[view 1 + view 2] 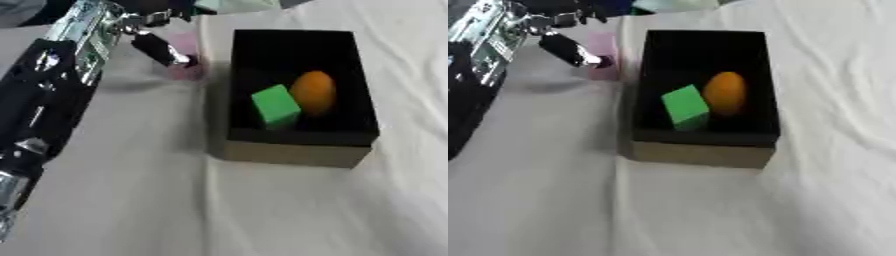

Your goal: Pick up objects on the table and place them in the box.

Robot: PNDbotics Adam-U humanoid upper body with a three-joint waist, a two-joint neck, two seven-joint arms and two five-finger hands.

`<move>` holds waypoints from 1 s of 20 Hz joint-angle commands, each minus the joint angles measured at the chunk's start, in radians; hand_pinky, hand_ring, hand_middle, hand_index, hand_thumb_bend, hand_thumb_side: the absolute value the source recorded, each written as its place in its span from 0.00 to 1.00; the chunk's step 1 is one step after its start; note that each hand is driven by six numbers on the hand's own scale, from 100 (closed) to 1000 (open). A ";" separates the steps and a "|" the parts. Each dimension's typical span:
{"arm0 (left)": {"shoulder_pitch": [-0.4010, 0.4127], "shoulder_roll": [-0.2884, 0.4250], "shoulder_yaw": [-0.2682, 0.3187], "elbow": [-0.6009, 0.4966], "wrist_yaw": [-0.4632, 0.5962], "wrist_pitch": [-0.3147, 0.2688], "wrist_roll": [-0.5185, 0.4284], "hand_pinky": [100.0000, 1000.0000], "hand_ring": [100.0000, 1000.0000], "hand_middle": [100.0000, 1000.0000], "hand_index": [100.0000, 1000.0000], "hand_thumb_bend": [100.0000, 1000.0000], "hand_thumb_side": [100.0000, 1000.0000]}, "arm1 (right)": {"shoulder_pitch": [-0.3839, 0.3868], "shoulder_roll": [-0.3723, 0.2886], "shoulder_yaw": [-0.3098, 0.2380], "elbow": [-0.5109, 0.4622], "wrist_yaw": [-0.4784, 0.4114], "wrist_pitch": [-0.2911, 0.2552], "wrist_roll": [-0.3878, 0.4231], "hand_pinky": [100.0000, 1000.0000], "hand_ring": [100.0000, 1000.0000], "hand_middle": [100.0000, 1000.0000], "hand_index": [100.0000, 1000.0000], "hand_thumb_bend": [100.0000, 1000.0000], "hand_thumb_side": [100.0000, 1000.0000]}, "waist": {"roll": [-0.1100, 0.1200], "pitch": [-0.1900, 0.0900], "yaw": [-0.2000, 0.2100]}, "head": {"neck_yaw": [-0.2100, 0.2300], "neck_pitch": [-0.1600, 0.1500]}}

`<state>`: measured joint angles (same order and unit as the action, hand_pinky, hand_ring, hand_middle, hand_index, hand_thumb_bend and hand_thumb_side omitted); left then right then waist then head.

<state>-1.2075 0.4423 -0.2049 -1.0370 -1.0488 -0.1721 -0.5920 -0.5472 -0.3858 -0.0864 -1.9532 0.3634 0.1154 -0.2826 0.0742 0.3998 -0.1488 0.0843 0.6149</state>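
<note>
Cardboard forms the box (297, 152): a rectangular carton with a plain tan outer wall along its near side and a matte black lining inside. It sits on the worktop (131, 200), which is draped in pale cloth that lies smooth on the left and rumples into soft folds to the right of the box.

Two things lie in the box, both toward its near end. A green cube (276, 105) with crisp, flat faces rests flat, turned a little. Just beside it on the right — touching or nearly so — lies an orange, egg-shaped object (313, 92), smooth and rounded, its long axis pointing away from the camera.

Outside the box, close to its far left corner, stands a small pink block (605, 60), pale and slightly translucent-looking, with straight sides.

The left arm (52, 90) enters from the left edge, black casing with silver metal joints running up to the far left corner. Its left robot hand (162, 48) reaches down at the pink block; one dark finger with a silver tip lies across the block's near face, seemingly touching it. Whether the fingers are closed on the block or merely spread against it cannot be told.
</note>
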 commanded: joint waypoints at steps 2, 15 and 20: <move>-0.033 0.035 0.020 0.007 -0.019 0.012 0.000 0.77 0.81 0.88 0.93 0.44 0.67 | -0.021 -0.032 -0.007 -0.008 -0.008 0.002 -0.003 0.83 0.54 0.50 0.74 0.00 1.00 | -0.001 -0.015 -0.008 | 0.008 -0.021; -0.032 0.036 0.034 0.054 -0.065 0.030 -0.023 0.79 0.83 0.89 0.93 0.44 0.67 | -0.025 -0.036 -0.008 -0.005 -0.018 0.003 -0.004 0.83 0.53 0.50 0.74 0.00 1.00 | 0.001 0.002 -0.010 | 0.019 -0.032; -0.031 0.036 0.042 0.061 -0.063 0.040 -0.015 0.77 0.81 0.85 0.90 0.33 0.67 | -0.027 -0.034 -0.007 -0.004 -0.018 0.004 -0.003 0.83 0.53 0.50 0.74 0.00 1.00 | 0.000 0.004 -0.013 | 0.024 -0.041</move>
<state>-1.2145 0.4432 -0.1764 -0.9691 -1.1091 -0.1369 -0.6099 -0.5615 -0.3936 -0.0864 -1.9482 0.3505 0.1176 -0.2846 0.0791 0.4246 -0.1608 0.1040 0.5871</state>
